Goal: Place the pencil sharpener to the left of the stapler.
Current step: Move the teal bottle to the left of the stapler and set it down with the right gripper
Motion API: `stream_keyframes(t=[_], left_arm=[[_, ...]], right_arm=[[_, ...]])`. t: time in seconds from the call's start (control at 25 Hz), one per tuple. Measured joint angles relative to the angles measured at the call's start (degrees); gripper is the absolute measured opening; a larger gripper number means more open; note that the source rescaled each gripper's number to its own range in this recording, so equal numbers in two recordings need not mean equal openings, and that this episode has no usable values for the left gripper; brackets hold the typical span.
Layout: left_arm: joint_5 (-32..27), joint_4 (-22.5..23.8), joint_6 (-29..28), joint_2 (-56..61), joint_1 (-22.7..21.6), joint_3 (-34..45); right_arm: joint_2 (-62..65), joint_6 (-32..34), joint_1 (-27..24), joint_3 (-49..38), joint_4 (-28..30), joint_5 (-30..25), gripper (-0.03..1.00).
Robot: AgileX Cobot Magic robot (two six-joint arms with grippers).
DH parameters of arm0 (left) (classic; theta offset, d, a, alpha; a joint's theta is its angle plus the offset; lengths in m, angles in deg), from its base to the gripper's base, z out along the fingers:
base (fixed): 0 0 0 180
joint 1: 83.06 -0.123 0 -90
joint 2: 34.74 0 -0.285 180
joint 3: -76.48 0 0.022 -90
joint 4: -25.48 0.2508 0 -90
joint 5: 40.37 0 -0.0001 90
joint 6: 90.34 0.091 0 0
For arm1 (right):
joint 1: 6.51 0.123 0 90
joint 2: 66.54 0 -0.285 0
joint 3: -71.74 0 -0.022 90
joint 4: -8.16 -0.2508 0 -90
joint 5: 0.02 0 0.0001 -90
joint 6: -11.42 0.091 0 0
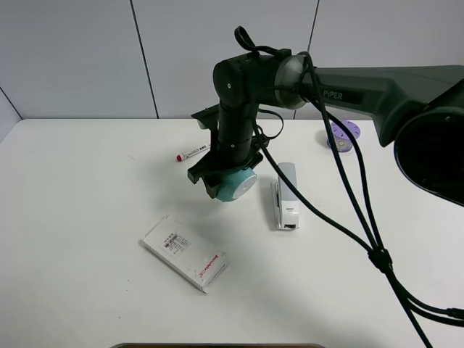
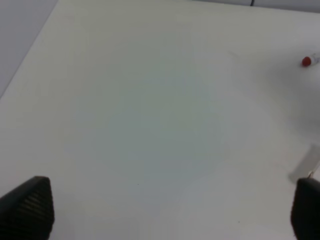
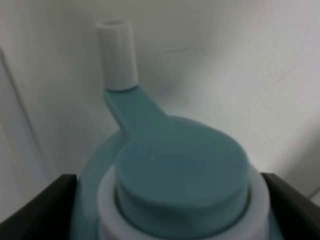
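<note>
The teal pencil sharpener [image 1: 236, 185] sits between the fingers of my right gripper [image 1: 226, 183], low over the table and just left of the stapler [image 1: 286, 196]. The stapler is slim, light grey and white, lying lengthwise to the right of the sharpener. In the right wrist view the sharpener [image 3: 175, 185] fills the picture, its teal handle with a white knob [image 3: 117, 52] sticking out, and dark fingers [image 3: 35, 207] on both sides of it. My left gripper [image 2: 170, 210] is open over bare table, and only its two dark fingertips [image 2: 27, 207] show.
A flat white labelled box [image 1: 185, 254] lies at the front left. A red-capped marker [image 1: 190, 153] lies behind my right arm, and its red cap [image 2: 306, 61] shows in the left wrist view. A small purple cylinder [image 1: 343, 135] stands at the back right. Black cables [image 1: 362, 217] hang across the right side.
</note>
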Motion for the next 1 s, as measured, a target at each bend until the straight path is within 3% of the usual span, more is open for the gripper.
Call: stream_keyframes(t=[1.0], left_arm=[[0.0,0.0,0.0,0.0,0.0,0.0]], right_arm=[[-7.6,-0.8,0.1,0.1,-1.1,-1.4,0.01]])
